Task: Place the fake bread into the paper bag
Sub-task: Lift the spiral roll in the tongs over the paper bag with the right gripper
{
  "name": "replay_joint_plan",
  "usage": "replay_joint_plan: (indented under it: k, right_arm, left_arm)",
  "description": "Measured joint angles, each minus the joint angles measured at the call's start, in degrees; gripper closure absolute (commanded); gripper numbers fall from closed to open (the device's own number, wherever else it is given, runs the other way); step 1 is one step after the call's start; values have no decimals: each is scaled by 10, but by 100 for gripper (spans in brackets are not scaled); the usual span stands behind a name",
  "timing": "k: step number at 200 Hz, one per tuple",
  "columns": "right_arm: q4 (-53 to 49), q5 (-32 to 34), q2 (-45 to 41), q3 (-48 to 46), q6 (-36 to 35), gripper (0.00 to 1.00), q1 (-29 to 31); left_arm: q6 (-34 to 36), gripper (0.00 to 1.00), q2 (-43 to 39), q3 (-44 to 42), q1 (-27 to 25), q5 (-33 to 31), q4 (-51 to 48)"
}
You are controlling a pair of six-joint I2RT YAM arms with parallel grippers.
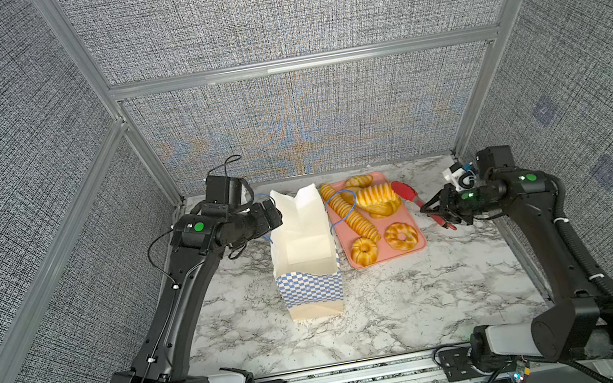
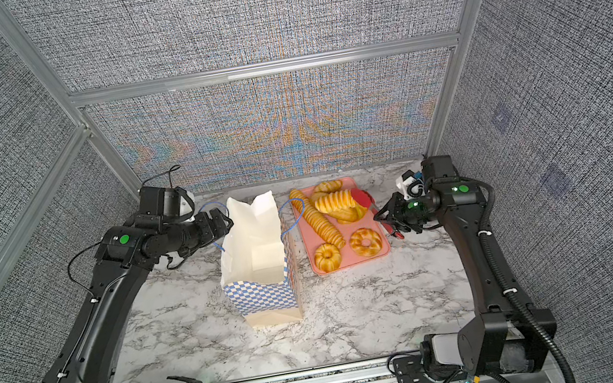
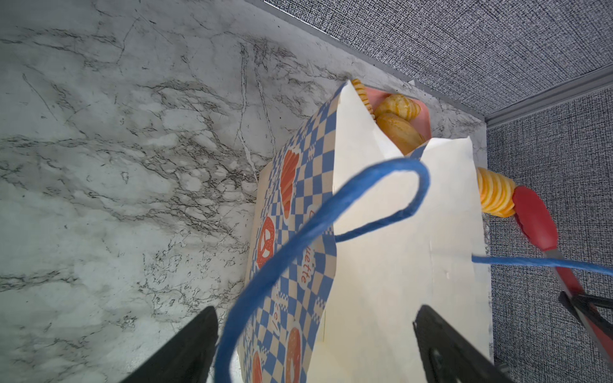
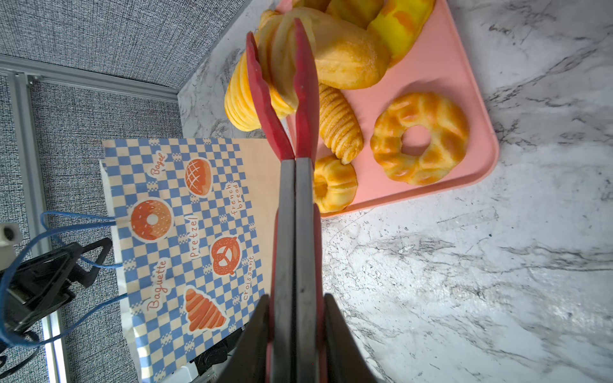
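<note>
Pick-up step: the right gripper [image 4: 296, 300] squeezes the tongs [image 4: 294, 225] closed on a ridged loaf [image 4: 240, 102] just ahead of it, already lifted above the tray [image 4: 457, 66]. Next, I'd say, comes swinging it across to the paper bag [image 1: 310, 284], where the left gripper [image 3: 315, 313], jaws wide, hovers at the rim, arm outstretched
</note>
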Motion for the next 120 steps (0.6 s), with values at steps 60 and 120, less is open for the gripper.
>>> replay_joint_plan:
  k: [60,120]
  right_arm:
    - [-9,-17,2,87,24,84,0]
    - [-9,-43,6,179,54,84,12]
  left_arm:
    - [0,29,-5,-17,0,12,1]
    - [0,61,-9,-25,0,14,5]
